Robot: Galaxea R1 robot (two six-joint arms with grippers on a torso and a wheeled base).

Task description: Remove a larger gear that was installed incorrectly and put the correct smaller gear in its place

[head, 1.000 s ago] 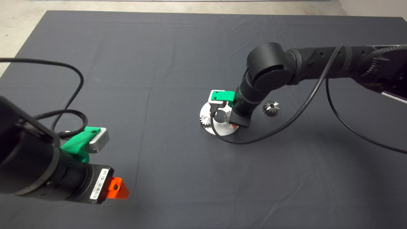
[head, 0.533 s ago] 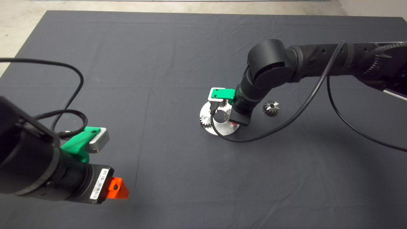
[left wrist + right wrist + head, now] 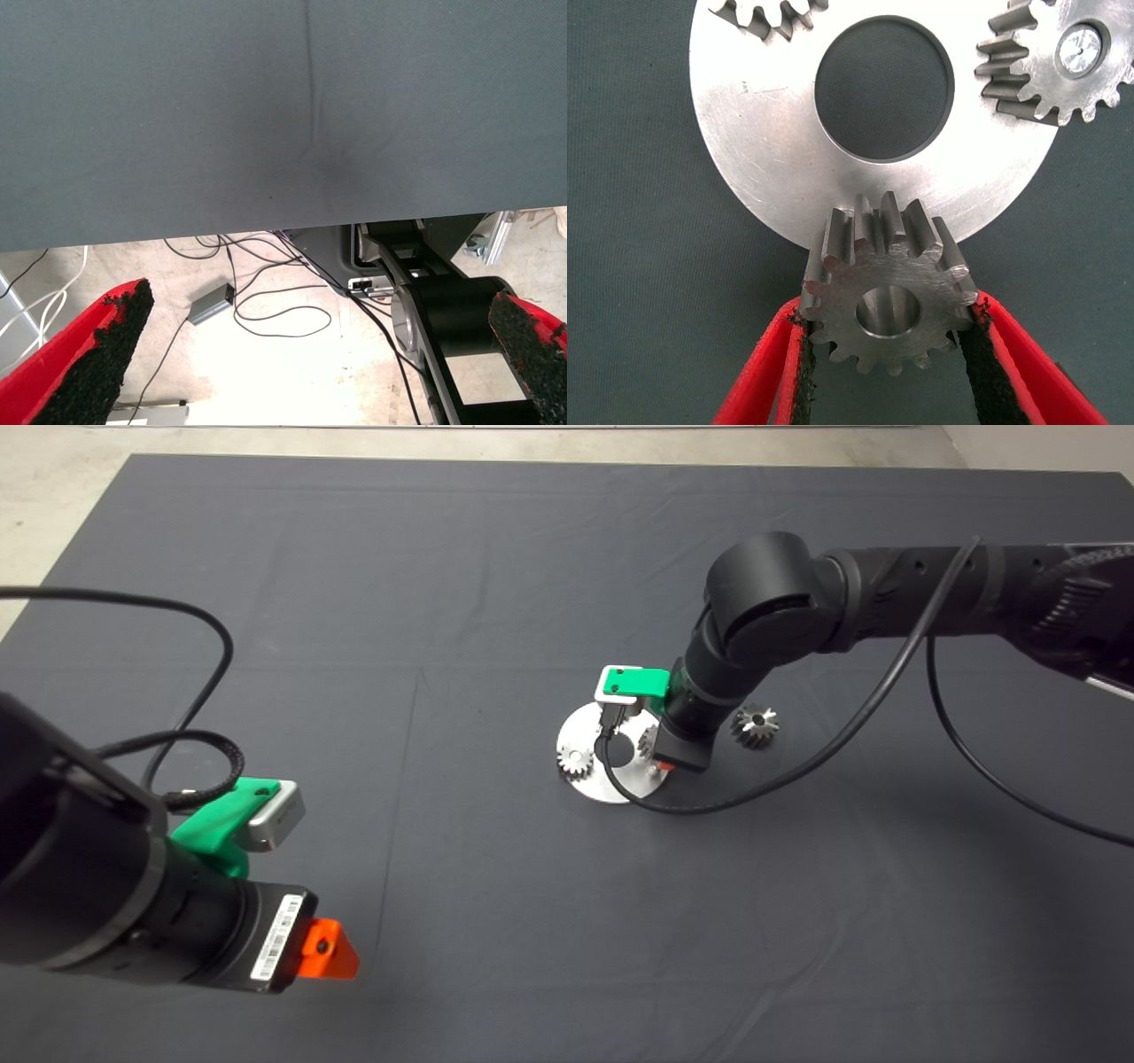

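Observation:
My right gripper (image 3: 888, 310) is shut on the smaller gear (image 3: 888, 297), a grey short-toothed gear with an open centre hole, gripped on its toothed rim by both red fingers. It hangs at the rim of the round silver plate (image 3: 771, 150); whether it touches the plate I cannot tell. In the head view that gripper (image 3: 660, 760) is at the plate's (image 3: 602, 784) right edge. The larger gear (image 3: 755, 726), with long flaring teeth, lies on the mat just right of the right arm. My left gripper (image 3: 323, 950) waits open at the lower left.
The plate has a big round centre hole (image 3: 883, 88) and carries two more small gears, one on a pin (image 3: 1059, 57) and one at the rim (image 3: 766, 13). A black cable (image 3: 709, 804) loops over the mat beside the plate. The left wrist view shows floor and cables past the mat's edge.
The right arm has shifted to the right, carrying the smaller gear a little way, from over the plate's right part to its right edge. The left arm and the larger gear have stayed put.

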